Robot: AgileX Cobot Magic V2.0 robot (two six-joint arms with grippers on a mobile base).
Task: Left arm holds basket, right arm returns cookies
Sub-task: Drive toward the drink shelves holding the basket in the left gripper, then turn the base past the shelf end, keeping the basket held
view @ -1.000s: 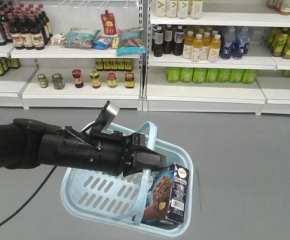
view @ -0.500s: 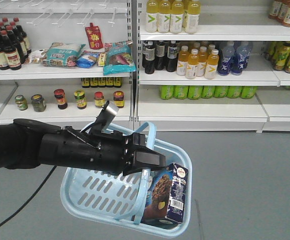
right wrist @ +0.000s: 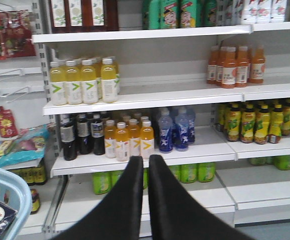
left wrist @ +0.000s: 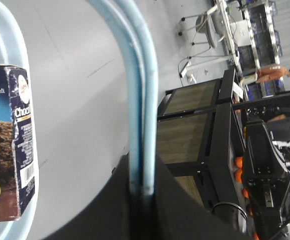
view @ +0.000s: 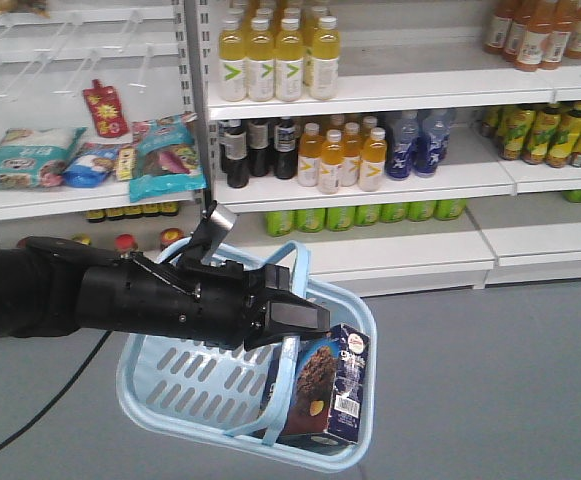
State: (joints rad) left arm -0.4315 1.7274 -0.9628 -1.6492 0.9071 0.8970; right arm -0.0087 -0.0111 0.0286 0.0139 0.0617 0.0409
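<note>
The light blue basket [view: 175,385] hangs over the grey floor in front of the shelves. My left gripper [view: 305,320] is shut on its two looped handles [left wrist: 142,100], which run straight up between the jaws in the left wrist view. The cookies [view: 320,395], a dark navy box with a chocolate-chip cookie picture, stand upright in the basket's right end and also show as cookies [left wrist: 15,150] beside the rim [left wrist: 5,30]. My right gripper [right wrist: 147,159] is shut with nothing in it and points at the drink shelves. The basket corner [right wrist: 5,187] lies at its lower left.
White store shelves face me with yellow drink bottles [view: 275,60], dark and orange bottles [view: 335,155], green bottles [view: 370,212] and snack bags [view: 165,155] at the left. A black cart with wooden panels [left wrist: 189,135] shows in the left wrist view.
The shelves have slid left and grown larger in the front view. The left gripper keeps its hold on the handles, and the cookies stay in the basket.
</note>
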